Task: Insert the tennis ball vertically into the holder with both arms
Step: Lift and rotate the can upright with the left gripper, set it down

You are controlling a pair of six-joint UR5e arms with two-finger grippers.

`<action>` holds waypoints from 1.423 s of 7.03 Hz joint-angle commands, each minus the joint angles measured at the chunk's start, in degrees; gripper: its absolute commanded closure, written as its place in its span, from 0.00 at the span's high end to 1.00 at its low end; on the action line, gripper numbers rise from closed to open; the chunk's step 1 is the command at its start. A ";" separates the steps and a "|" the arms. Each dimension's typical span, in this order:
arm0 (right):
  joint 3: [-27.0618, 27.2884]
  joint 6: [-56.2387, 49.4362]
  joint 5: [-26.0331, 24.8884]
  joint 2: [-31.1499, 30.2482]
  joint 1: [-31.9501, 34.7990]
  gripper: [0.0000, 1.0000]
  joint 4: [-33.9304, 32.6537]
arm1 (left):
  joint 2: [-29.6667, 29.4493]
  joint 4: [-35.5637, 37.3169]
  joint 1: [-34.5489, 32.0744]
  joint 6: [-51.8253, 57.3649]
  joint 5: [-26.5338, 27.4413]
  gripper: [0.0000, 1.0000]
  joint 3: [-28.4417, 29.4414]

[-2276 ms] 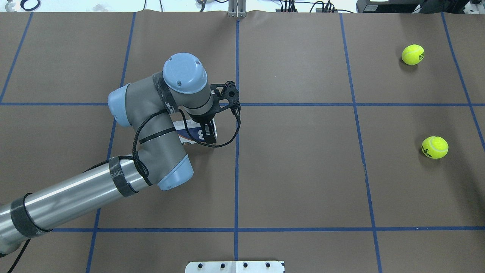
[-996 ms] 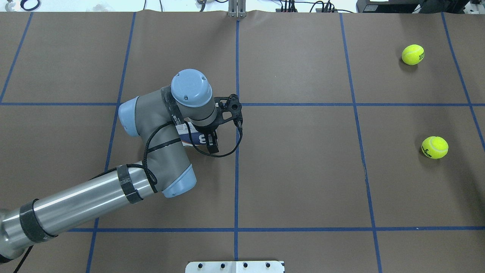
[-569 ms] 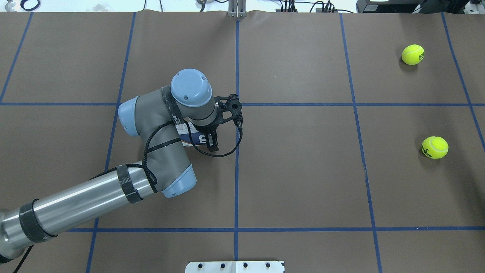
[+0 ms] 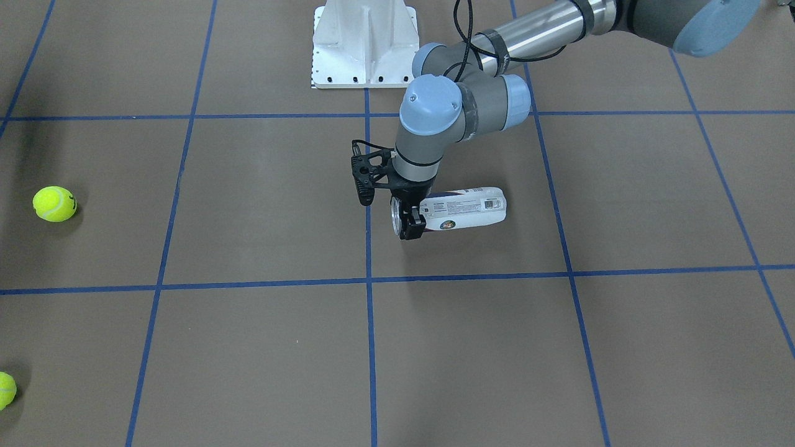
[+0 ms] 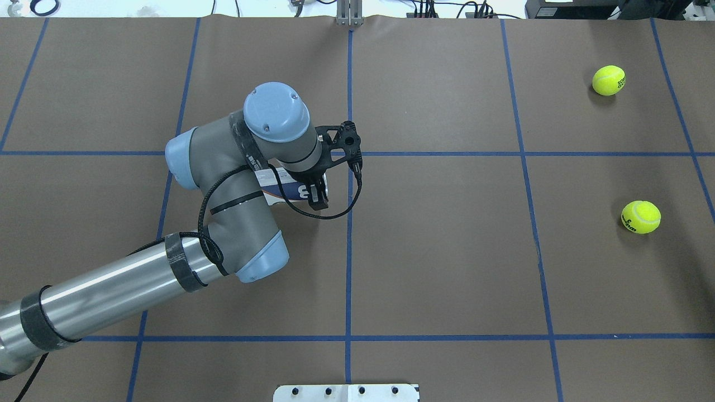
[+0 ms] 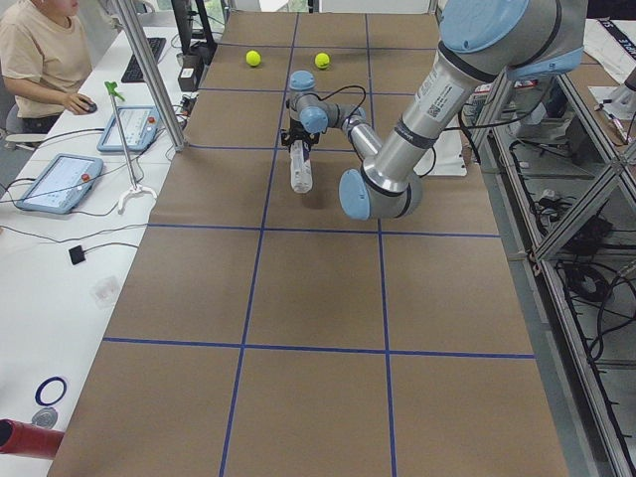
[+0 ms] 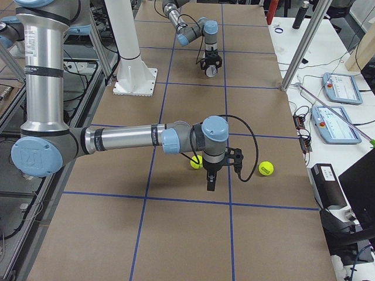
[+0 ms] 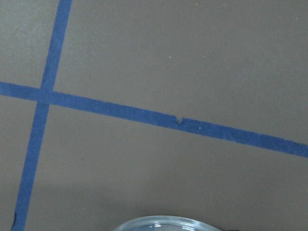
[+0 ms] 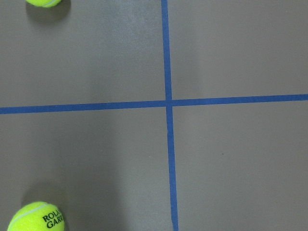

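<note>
Looking over the brown table (image 5: 447, 268) with its blue tape grid, you see the left arm (image 5: 111, 290) reaching in from the near left corner toward the middle. The right arm (image 7: 123, 138) stretches out low over the table's right end.

The holder (image 4: 466, 208) lies on its side a little left of the table's centre, its length running along the table. Its silver-rimmed mouth points toward the right end.

The left claw (image 4: 410, 228) comes straight down on the holder and is clamped across it just behind that rim. In the left wrist view, only an arc of the rim shows at the bottom edge.

The right claw (image 7: 210, 186) hangs pointing downward, on the side of the balls toward the table's right end. You cannot tell whether its fingers are apart or together.

Two yellow balls sit well apart near the right end. The far tennis ball (image 5: 609, 80) lies toward the far right corner, and the near tennis ball (image 5: 641, 216) is about midway between the far and near edges.
</note>
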 commanded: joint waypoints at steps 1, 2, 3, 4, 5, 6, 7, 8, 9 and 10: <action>0.09 0.00 0.01 0.00 0.00 1.00 0.00 | -0.61 -1.12 -3.50 -0.78 -0.26 0.70 -6.97; 0.09 0.00 0.01 0.00 0.00 1.00 0.00 | -0.52 -7.83 -4.04 -6.18 -0.35 0.70 -8.23; 0.09 0.00 0.01 0.00 0.00 1.00 0.00 | -0.26 -16.51 -4.05 -12.68 -0.35 0.71 -7.98; 0.09 0.00 0.01 0.00 0.00 1.00 0.00 | 0.09 -25.82 -4.05 -17.96 -0.26 0.73 -7.45; 0.09 0.00 0.01 0.00 0.00 1.00 0.00 | 0.18 -37.92 -3.96 -24.37 -0.17 0.76 -4.14; 0.09 0.00 0.01 0.00 0.00 1.00 0.00 | 0.18 -48.92 -3.96 -28.61 0.26 0.77 -0.80; 0.09 0.00 0.01 0.00 0.00 1.00 0.00 | 0.18 -59.38 -3.96 -34.04 3.57 0.77 1.32; 0.09 0.00 0.01 0.09 0.00 1.00 0.00 | 0.00 -68.36 -3.44 -37.93 9.96 0.77 4.04; 0.09 0.00 0.01 0.09 0.00 1.00 0.00 | -0.26 -76.63 -3.35 -39.18 15.50 0.76 7.29; 0.26 0.00 0.01 0.09 0.00 1.00 0.00 | -0.26 -84.81 -3.26 -41.63 20.43 0.76 10.45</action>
